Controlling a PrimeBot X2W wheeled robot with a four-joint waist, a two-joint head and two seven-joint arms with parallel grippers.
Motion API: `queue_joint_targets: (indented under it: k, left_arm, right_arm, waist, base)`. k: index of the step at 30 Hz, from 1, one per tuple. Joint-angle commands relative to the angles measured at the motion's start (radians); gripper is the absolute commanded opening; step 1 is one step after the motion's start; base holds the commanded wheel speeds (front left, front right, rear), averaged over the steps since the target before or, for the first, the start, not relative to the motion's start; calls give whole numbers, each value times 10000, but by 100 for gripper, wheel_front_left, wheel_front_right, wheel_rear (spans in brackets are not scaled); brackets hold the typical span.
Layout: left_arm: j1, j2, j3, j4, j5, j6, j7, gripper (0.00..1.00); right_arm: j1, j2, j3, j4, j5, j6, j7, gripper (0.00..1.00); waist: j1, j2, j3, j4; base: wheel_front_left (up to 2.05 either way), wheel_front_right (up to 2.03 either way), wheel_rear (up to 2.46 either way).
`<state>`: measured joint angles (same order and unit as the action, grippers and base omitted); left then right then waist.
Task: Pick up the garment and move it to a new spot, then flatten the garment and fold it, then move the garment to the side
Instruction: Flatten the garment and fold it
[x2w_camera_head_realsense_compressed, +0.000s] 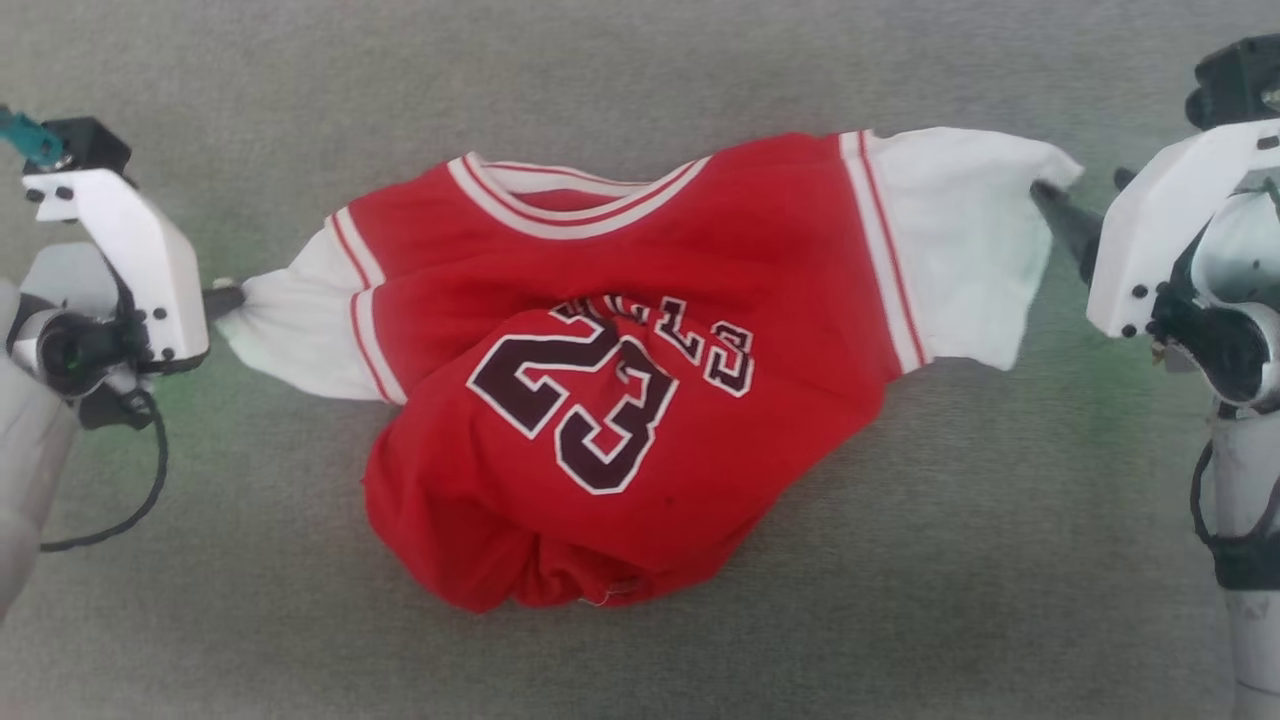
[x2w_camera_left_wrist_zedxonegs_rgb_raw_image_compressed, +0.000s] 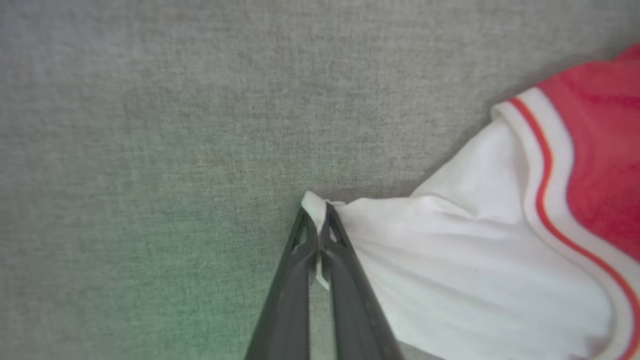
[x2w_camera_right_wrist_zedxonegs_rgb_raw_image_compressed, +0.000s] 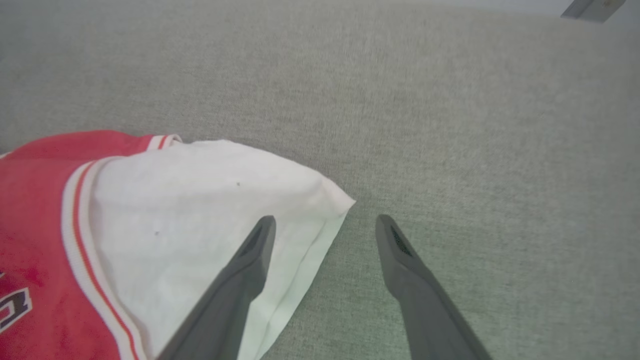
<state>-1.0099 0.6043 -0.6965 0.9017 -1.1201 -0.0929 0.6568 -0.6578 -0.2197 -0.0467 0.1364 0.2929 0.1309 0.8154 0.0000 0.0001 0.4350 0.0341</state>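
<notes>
Left gripper (x2w_camera_left_wrist_zedxonegs_rgb_raw_image_compressed: 318, 225) pinches the garment (x2w_camera_head_realsense_compressed: 640, 300) at its 9 o'clock sleeve, right gripper (x2w_camera_right_wrist_zedxonegs_rgb_raw_image_compressed: 326, 225) gapes wide at 3 o'clock, so I'd guess flattening, right needs to clamp next.

You see one red soft-fabric jersey with white sleeves (x2w_camera_head_realsense_compressed: 620, 300) and two grippers: left gripper (x2w_camera_head_realsense_compressed: 232, 296) at nine o'clock, right gripper (x2w_camera_head_realsense_compressed: 1080, 190) at three.

Soft, even light; a green tint on the grey surface (x2w_camera_left_wrist_zedxonegs_rgb_raw_image_compressed: 150, 150) beside the left gripper (x2w_camera_left_wrist_zedxonegs_rgb_raw_image_compressed: 318, 217); slight blur.
</notes>
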Motion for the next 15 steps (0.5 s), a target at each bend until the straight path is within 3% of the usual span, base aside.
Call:
queue_joint_targets:
  k: [1,9,10,11,15]
  left_arm:
    - [250,-355,-187,202,77,20,-86,0]
    - [32,-725,-247,597,-8,-183,-399,0]
    - [-13,-752,-255,634,-16,-203,-440,0]
    - [-68,-766,-252,672,-5,-212,-491,0]
    - [-355,-743,-185,807,0,-238,-610,0]
  right_arm:
    - [-151,35,-56,199,126,-3,166,100]
    - [-471,432,-195,2255,325,0,1920,100]
    - [-511,429,-58,2343,328,0,2040,32]
    - [-553,399,70,2413,352,2,2135,0]
    - [-880,108,187,2443,516,-1,2139,0]
  waist:
    - [0,-1,181,201]
    - [0,-1,382,513]
    - [0,-1,373,528]
    - [0,-1,343,541]
    - [0,-1,89,565]
  base:
    - [0,0,0]
    - [0,0,0]
    - [0,0,0]
    - [0,0,0]
    - [0,0,0]
